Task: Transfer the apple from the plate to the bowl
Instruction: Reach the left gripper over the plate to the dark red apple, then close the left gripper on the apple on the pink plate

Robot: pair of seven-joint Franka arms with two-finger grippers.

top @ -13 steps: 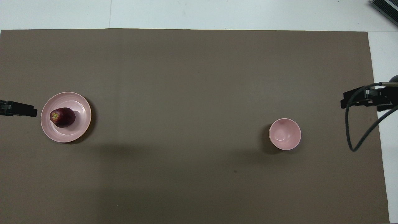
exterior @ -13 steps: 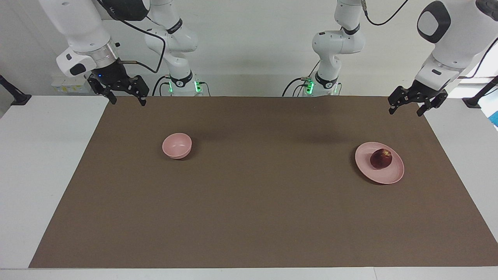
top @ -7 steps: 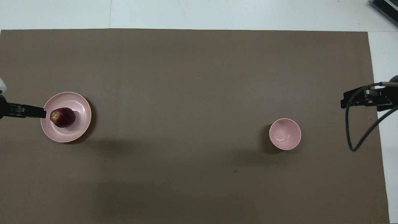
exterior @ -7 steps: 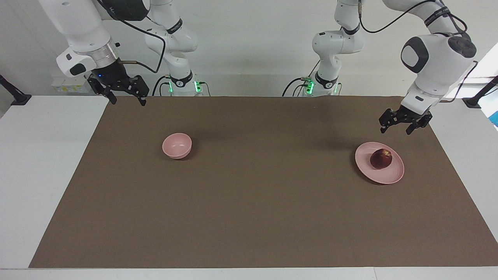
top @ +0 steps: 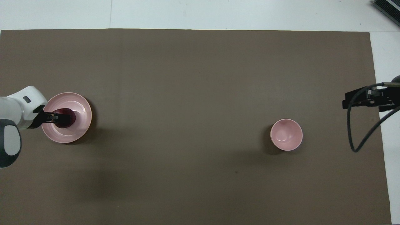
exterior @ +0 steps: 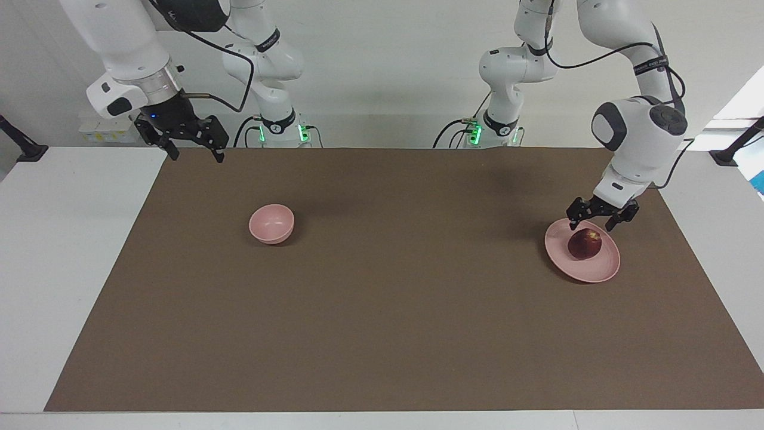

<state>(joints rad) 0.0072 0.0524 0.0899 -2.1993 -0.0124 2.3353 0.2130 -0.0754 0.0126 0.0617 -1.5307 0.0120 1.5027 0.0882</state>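
Dark red apple [exterior: 584, 244] sits on the pink plate [exterior: 592, 272] — left gripper [exterior: 602, 219] hangs just above it, fingers spread, wrist bent down. Right gripper [exterior: 190, 149] waits, fingers apart, well apart from the bowl [exterior: 271, 224].

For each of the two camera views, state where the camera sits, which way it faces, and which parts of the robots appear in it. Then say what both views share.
Facing view: high across the table, facing the robots; both arms show in part, the left gripper open over the apple on the plate, the right gripper waiting open.
Overhead view: above the robots' end, looking steeply down; only the left arm's wrist and the right gripper show.
Shared: the apple, the plate, the bowl and the brown mat.
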